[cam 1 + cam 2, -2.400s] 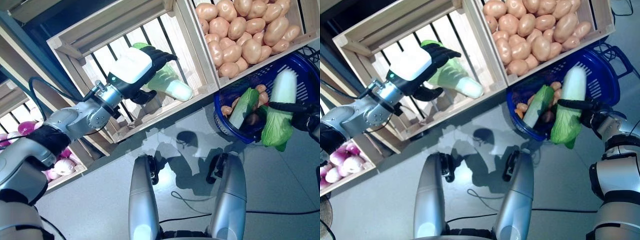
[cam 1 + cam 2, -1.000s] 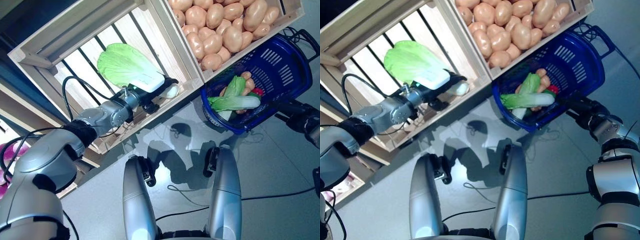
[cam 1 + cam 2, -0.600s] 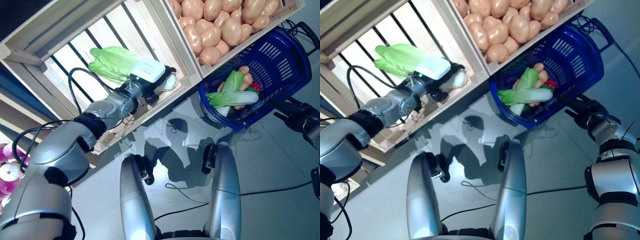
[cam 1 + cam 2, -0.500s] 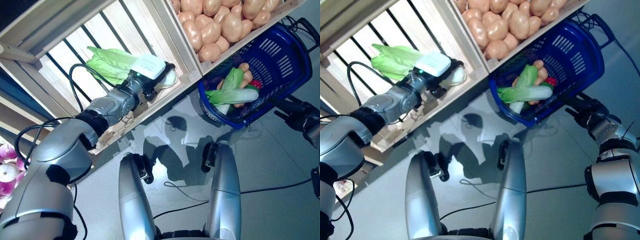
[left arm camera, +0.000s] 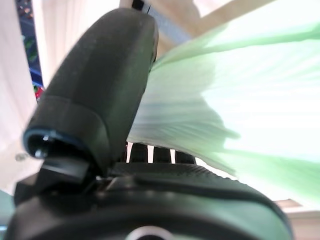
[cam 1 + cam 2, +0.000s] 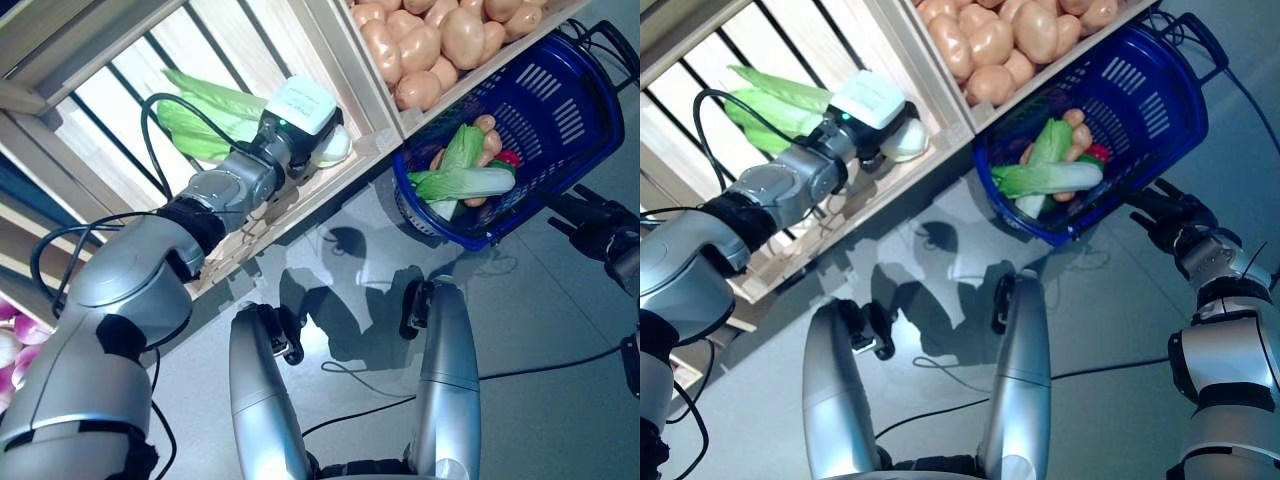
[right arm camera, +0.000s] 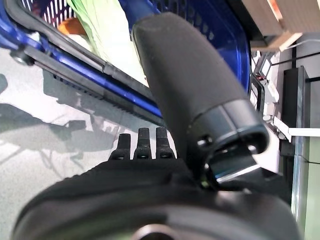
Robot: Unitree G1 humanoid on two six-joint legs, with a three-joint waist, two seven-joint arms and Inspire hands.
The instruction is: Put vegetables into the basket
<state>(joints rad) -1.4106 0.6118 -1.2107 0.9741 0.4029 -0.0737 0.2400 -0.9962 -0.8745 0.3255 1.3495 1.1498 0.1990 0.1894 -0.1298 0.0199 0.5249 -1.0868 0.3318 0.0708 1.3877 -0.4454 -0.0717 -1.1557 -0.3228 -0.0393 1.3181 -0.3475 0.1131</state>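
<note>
My left hand (image 6: 298, 110) reaches into the slatted wooden crate (image 6: 120, 110) and is closing on a green leafy cabbage (image 6: 205, 120) with a white stem end (image 6: 336, 148). In the left wrist view my thumb (image 5: 95, 95) presses on the cabbage (image 5: 235, 100). The blue basket (image 6: 565, 110) stands on the floor at the right. In it lie a white-stemmed cabbage (image 6: 468, 184), a second green one (image 6: 460, 150) and small orange and red vegetables. My right hand (image 6: 1175, 222) is open just beside the basket's near rim (image 7: 75, 67).
A crate of potatoes (image 6: 440, 40) stands right behind the basket. The crate's wooden front lip (image 6: 330, 185) runs just under my left hand. Grey floor (image 6: 560, 330) lies in front of the stand.
My right hand has let its cabbage go into the basket and drawn back to the rim. My left hand has rolled its cabbage edge-on. The camera has shifted.
</note>
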